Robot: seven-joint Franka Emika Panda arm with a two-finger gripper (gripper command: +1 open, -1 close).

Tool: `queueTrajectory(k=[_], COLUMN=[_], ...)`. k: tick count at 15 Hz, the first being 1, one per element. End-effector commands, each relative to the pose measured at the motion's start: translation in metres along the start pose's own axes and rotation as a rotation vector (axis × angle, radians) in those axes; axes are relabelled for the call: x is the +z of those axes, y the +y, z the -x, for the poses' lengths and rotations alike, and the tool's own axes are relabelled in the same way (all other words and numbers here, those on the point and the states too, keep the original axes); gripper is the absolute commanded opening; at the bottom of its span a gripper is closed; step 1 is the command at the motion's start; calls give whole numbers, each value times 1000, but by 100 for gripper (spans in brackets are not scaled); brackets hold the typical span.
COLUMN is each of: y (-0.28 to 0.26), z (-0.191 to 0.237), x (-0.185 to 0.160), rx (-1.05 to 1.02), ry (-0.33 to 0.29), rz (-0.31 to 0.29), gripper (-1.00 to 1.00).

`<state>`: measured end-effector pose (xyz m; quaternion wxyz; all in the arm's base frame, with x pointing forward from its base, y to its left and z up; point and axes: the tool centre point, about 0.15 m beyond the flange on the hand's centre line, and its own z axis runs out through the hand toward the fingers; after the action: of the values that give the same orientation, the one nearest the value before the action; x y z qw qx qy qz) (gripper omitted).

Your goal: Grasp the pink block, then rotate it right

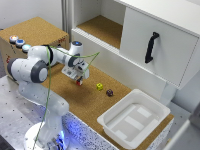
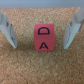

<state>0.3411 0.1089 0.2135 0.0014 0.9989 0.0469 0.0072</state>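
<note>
The pink block (image 2: pixel 43 38) is a small reddish-pink cube with black letters on its faces. It sits on the cork surface between my two fingers (image 2: pixel 7 31). My gripper (image 2: pixel 39 44) is open, one finger on each side of the block, with gaps on both sides. In the exterior view my gripper (image 1: pixel 77 79) is low over the cork, and the pink block (image 1: pixel 79 83) shows just under its tips.
A yellow cube (image 1: pixel 99 86) and a dark maroon cube (image 1: pixel 109 92) lie on the cork towards the exterior view's right. A white bin (image 1: pixel 150 127) stands further right. A white cabinet with a black handle (image 1: pixel 151 47) is behind. A box with buttons (image 1: pixel 19 42) stands at the left.
</note>
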Motion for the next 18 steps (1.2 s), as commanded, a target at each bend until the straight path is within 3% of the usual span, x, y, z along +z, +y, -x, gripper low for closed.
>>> queueTrajectory(k=[1,8,15,18], y=[3,6,-6,-11], z=[-23,-24,-3,-2], x=[10,6,-61,-67], rx=[-8,13,231,393], ry=[-43,-28,-47,-60], rz=[62,73,3,22], gripper=[-100,-100,-100,-100])
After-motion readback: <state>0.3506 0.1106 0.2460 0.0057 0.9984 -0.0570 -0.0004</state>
